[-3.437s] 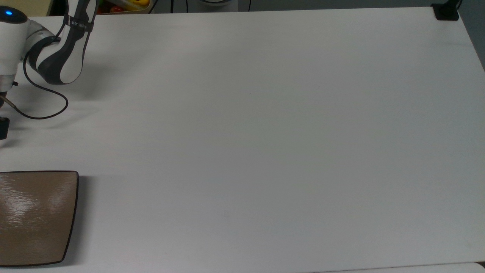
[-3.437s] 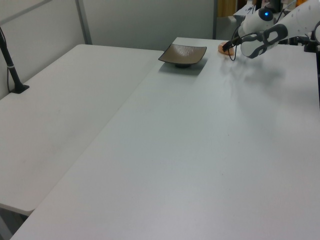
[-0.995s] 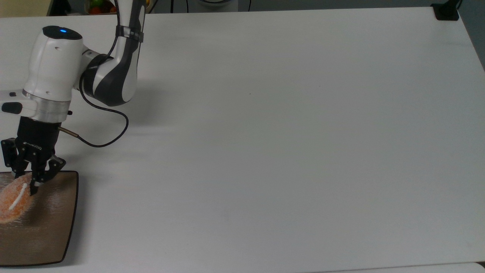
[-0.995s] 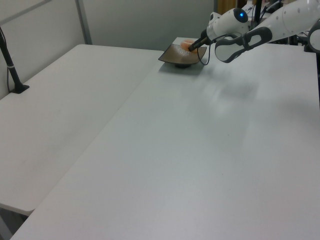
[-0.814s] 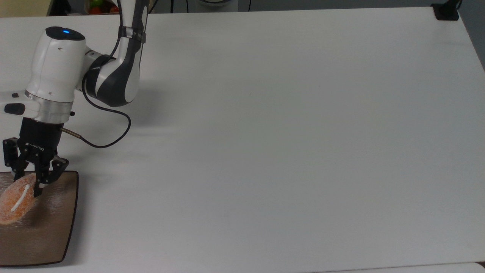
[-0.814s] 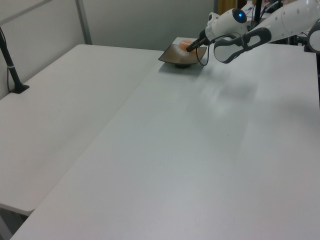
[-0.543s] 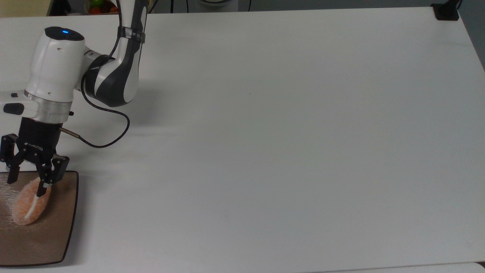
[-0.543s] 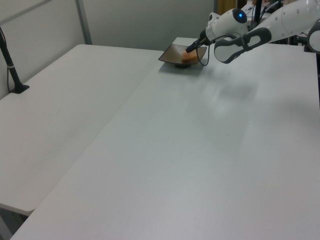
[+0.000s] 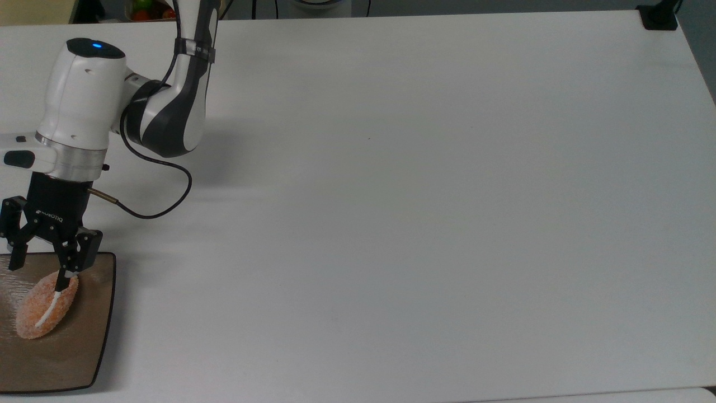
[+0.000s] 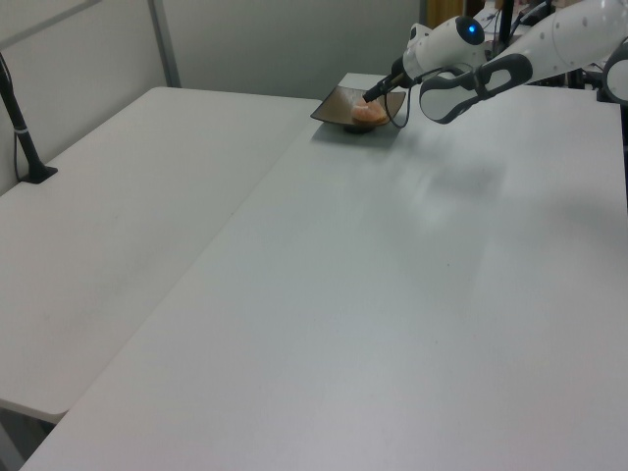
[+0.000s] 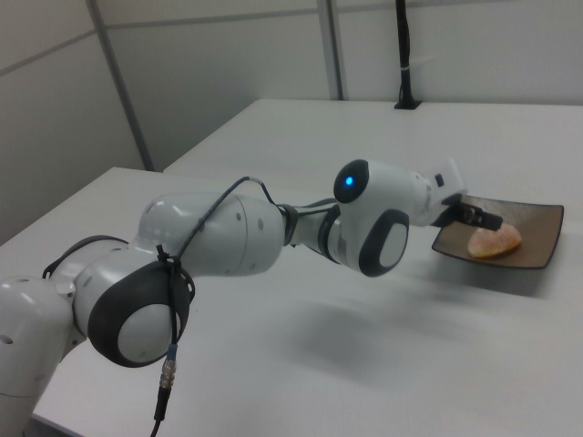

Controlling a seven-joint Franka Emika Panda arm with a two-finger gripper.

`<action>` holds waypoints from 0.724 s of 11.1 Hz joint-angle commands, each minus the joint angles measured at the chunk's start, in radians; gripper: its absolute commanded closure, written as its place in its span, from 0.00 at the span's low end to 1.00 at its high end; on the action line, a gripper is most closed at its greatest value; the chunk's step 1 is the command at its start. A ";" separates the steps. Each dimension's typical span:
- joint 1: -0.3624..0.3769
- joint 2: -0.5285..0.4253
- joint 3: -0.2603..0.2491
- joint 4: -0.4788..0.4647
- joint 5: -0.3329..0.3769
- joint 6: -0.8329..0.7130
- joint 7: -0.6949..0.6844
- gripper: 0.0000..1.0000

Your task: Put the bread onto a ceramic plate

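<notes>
White worktop [image 9: 391, 196] spans the top view, with the ceramic plate [image 9: 84, 347] at its lower left corner, cut off by the top view's left edge. The bread [image 9: 47, 305] lies on the plate's upper part, white stripe up. The end effector [image 9: 45, 267] hangs just over the plate's upper edge with its fingers spread apart and gripping nothing; one fingertip [image 9: 70, 271] sits at the bread's upper end.

From the left view, the plate [image 10: 339, 110] rests by the worktop's far edge, the bread [image 10: 369, 114] on its right part, the end effector [image 10: 375, 95] just above it.

From the right view, the bread [image 11: 494, 241] sits on the plate [image 11: 537, 238], the end effector [image 11: 487, 219] close beside its top.
</notes>
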 commanded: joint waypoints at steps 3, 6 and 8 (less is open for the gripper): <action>0.055 -0.211 -0.011 -0.140 0.028 -0.119 0.083 0.09; 0.060 -0.351 0.016 -0.145 0.025 -0.482 0.077 0.04; 0.060 -0.441 0.065 -0.177 0.024 -0.688 0.074 0.03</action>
